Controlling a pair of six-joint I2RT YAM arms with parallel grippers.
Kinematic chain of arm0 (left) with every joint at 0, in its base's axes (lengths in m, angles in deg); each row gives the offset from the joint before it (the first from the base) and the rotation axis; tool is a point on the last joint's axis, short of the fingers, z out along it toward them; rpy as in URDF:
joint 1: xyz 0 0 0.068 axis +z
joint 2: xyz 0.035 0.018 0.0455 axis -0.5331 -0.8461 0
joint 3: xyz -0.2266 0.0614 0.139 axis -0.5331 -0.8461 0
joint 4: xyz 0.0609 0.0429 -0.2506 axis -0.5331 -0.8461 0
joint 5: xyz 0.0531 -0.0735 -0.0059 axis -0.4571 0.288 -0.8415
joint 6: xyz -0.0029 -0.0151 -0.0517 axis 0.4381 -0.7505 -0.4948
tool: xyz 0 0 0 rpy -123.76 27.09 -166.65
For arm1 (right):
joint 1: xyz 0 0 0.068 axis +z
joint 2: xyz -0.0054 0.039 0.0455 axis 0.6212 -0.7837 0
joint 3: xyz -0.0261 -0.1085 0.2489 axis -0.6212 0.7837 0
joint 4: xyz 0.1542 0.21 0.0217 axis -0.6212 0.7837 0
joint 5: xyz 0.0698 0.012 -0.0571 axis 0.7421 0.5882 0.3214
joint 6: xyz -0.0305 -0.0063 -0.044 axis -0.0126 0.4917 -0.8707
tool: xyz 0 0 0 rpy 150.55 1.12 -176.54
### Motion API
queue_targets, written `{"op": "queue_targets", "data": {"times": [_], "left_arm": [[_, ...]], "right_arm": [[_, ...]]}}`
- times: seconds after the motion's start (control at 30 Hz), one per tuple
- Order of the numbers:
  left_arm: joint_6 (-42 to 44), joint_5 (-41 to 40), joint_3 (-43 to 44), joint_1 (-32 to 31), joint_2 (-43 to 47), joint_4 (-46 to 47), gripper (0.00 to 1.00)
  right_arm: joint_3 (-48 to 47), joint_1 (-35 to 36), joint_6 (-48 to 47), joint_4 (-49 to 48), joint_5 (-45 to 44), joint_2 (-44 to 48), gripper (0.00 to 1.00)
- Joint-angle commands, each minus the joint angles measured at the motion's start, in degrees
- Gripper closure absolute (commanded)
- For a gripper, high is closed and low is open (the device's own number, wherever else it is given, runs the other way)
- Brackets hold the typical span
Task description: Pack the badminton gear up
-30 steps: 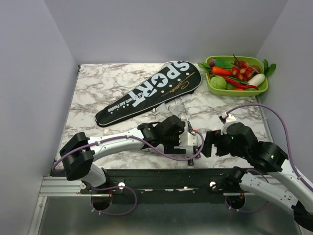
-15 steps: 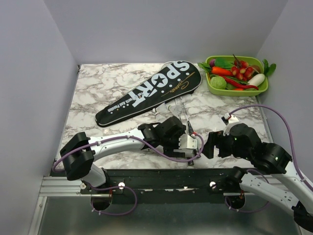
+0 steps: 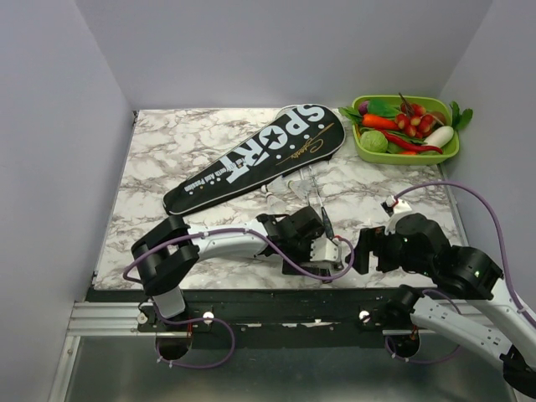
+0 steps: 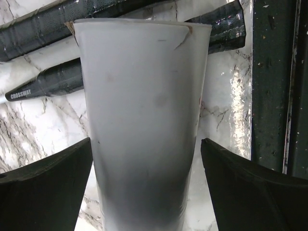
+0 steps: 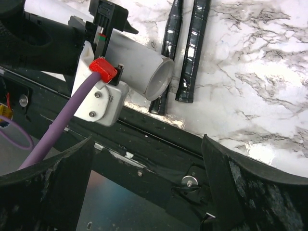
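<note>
The two rackets (image 5: 194, 53) lie side by side on the near side of the cover (image 3: 251, 159). Their thin shafts run out from beside its wide end, and their black taped handles end at the tabletop (image 3: 167, 142) edge farthest from it. I can't make out the heads.

I'd expect each racket to be light, with a whippy shaft that flexes or slides if pinched. The wrapped handle looks grippy and thick enough to hold, so I'd take it there, near the butt. The handles sit just beside each other, so getting a finger between them looks fiddly. The cover looks like soft, slick fabric that would sag from one hold, so I'd hold its opening.

The left gripper (image 4: 147, 142) hangs over the handles, on the side away from the cover. A white tube (image 4: 144, 96) fills the gap between its fingers, but they are open and not pinching it. The right gripper (image 5: 147, 139) is just beyond, spread wide with nothing in it.

The green tray (image 3: 406, 158) sits off the cover's wide end, well apart from the handles.
</note>
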Motion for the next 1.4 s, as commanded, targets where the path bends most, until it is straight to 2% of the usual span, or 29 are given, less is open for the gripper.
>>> {"op": "queue_targets", "data": {"times": [0.0,0.1,0.23,0.27,0.53,0.57,0.77,0.93,1.37], "left_arm": [[0.5,2.31,1.79,0.55,-2.43,0.9,0.01],[0.42,2.49,2.23,1.08,-3.14,0.55,0.02],[-0.11,2.22,2.84,1.7,-3.4,0.11,0.13],[-0.2,2.31,3.02,2.04,-3.66,-0.15,0.2],[-2.13,3.02,5.57,3.98,-4.28,-1.91,0.56],[-2.39,2.84,6.0,3.98,-4.28,-2.7,0.64],[-7.75,2.05,8.47,4.68,-2.62,-6.13,0.82],[-12.23,2.22,4.35,4.68,4.41,-5.52,0.9],[-27.79,0.03,-11.03,4.6,27.08,2.82,0.93]], "right_arm": [[-0.84,0.15,0.05,-0.21,1.79,0.76,0.0],[-0.92,0.24,-0.21,-0.65,1.96,0.41,0.0],[-1.01,0.15,-0.48,-1.0,2.31,0.06,0.0],[-1.19,0.24,-0.48,-1.0,2.31,-0.03,0.0],[-4.17,0.15,-0.91,-0.21,2.93,-0.29,0.0],[-4.79,0.06,-1.18,0.05,3.02,-0.38,0.0],[-8.48,0.15,-2.93,0.32,6.34,-0.38,0.0],[-10.15,0.15,-3.81,-0.56,10.29,-1.43,0.02],[-11.38,0.24,-8.38,-7.5,25.41,-5.03,0.05]]}}
